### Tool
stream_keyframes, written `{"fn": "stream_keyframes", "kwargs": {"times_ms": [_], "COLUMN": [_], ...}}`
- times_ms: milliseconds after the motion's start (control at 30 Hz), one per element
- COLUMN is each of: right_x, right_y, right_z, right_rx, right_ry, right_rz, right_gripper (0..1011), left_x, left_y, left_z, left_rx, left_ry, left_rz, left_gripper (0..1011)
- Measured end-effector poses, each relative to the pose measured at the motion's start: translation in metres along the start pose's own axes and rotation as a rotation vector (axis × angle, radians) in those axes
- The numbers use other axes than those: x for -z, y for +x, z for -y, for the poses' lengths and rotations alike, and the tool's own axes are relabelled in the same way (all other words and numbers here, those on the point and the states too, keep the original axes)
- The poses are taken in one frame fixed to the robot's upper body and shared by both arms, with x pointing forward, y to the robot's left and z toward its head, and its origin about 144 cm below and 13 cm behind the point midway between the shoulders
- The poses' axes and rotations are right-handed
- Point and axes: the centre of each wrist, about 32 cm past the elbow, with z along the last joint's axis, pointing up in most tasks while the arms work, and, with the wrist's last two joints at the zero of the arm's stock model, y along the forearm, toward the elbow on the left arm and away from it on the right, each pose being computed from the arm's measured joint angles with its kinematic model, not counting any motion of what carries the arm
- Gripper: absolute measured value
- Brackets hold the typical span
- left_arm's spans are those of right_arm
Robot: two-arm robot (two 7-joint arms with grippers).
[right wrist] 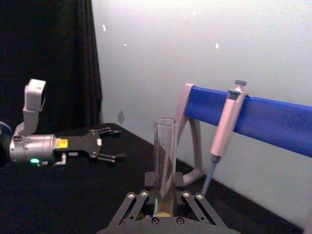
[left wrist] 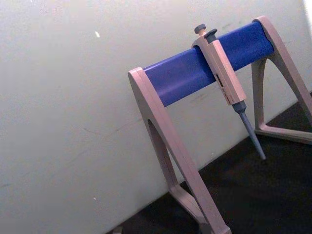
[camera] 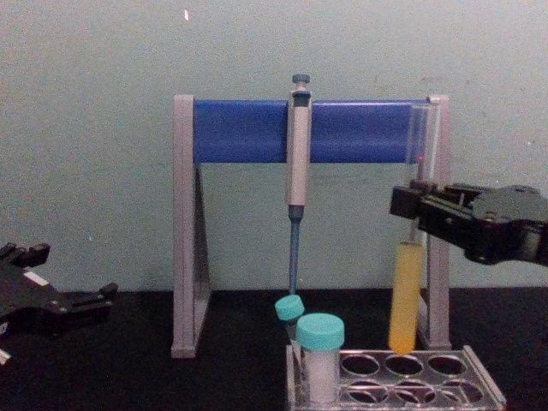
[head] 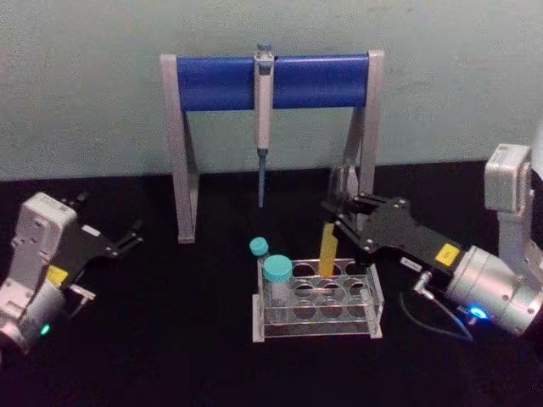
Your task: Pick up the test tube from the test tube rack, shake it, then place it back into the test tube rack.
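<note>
chest view has the right hand (camera: 413, 205) reaching in from the right edge, its fingers pinched on the test tube (camera: 406, 295) around the clear glass above the liquid. the tube hangs upright from the hand, open mouth above the fingers, yellow liquid filling the part below them. directly beneath the hand stands the test tube rack (camera: 428, 382) on the black worktop (head: 170, 356). the tube's round bottom sits right at the mouth of a back-row hole, and whether it hangs just over the hole or has entered it i cannot tell. two teal-capped vials (camera: 320, 342) stand in the rack at the end farther from the right hand, well apart from the tube. behind the hand and the rack a pipette (head: 264, 110) hangs tip down from the blue bar of a grey stand (head: 221, 82), and the tube's upper part shows in front of the stand leg nearest the hand. the left hand (right wrist: 112, 144) rests low over the worktop on the far side of the rack from the right hand. its fingers are spread and hold nothing, and they point toward the stand.
</note>
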Motion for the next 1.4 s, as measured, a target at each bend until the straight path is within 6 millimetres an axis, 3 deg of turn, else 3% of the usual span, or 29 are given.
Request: {"fn": "stream_keyframes", "kwargs": {"times_ms": [567, 1400], "right_x": [0.009, 0.011], "right_y": [0.023, 0.03], "right_z": [-0.034, -0.031], "right_rx": [0.025, 0.1], "right_ry": [0.035, 0.026], "right_rz": [0.02, 0.019], "right_gripper": [221, 221], "left_x": [0.0, 0.0], "left_y": [0.0, 0.0], "left_z": [0.0, 0.0], "left_rx": [0.0, 0.0], "left_ry": [0.0, 0.0], "left_rz": [0.0, 0.0], "left_gripper": [1010, 1010]}}
